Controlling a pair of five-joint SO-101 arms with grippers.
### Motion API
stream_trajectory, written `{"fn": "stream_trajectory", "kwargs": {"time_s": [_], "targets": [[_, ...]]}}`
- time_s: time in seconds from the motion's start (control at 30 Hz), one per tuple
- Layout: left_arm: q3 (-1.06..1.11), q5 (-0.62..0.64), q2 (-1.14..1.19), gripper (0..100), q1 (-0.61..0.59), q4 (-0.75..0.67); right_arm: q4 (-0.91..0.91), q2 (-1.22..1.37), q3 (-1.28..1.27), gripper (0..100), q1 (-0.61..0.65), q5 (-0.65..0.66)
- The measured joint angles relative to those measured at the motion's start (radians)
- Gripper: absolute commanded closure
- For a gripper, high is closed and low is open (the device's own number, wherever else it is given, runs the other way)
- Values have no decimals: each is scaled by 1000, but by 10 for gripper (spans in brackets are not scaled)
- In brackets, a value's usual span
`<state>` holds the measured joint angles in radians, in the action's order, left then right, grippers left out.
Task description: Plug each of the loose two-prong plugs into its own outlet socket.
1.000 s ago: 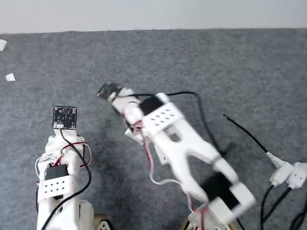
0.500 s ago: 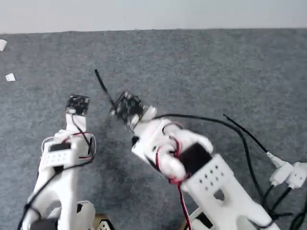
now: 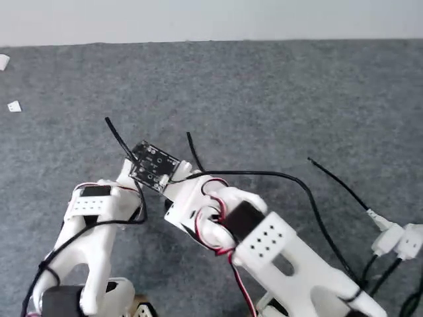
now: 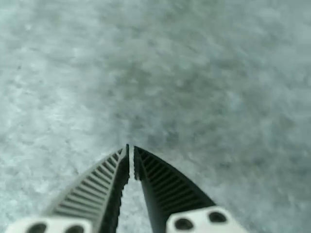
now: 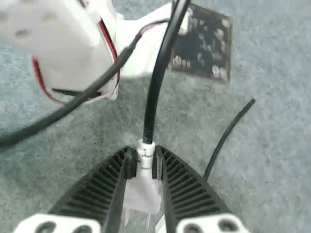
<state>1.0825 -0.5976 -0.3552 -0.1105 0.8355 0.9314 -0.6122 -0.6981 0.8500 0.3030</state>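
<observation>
Upper left of the high view: we log two white scraps (image 3: 13, 105) on the grey carpet (image 3: 264, 86), apart from the work. Lower left: the left arm (image 3: 92, 211), leaning toward centre. In its wrist view the left gripper (image 4: 130, 148) hangs over bare carpet, jaws drawn to a thin slit with nothing between them. Centre left: a dark circuit board (image 3: 153, 166) where the two arm tips meet. Centre to lower right: the right arm (image 3: 264, 244). In its wrist view the right gripper (image 5: 141, 155) is clamped on a white plug (image 5: 141, 187), and the black cable (image 5: 158, 82) rises out of the fingertips. We cannot see the prongs. A loose black wire end (image 5: 228, 133) lies on the carpet just beside it. Right edge, lower half of the high view: white connector blocks (image 3: 390, 238) with dark leads, well apart from the held plug. We take these for the outlet end. Step in hand, by our reckoning: carrying a grasped plug. The next move calls for travel across to that right edge, prongs squared to a free socket, and slack kept in the cable.
</observation>
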Motion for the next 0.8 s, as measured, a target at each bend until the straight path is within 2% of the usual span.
{"fn": "stream_trajectory", "kwargs": {"time_s": [0.1,0.37,0.63,0.8], "targets": [[100,-44,-124,989,26,-14,-34,54,0,990,-9,-15],[353,-43,-528,988,40,-77,-57,68,0,990,-23,-57],[430,252,-580,988,3,-325,-57,74,0,990,-87,-57],[430,301,-580,987,-9,-341,-34,74,0,990,-157,18]]}}
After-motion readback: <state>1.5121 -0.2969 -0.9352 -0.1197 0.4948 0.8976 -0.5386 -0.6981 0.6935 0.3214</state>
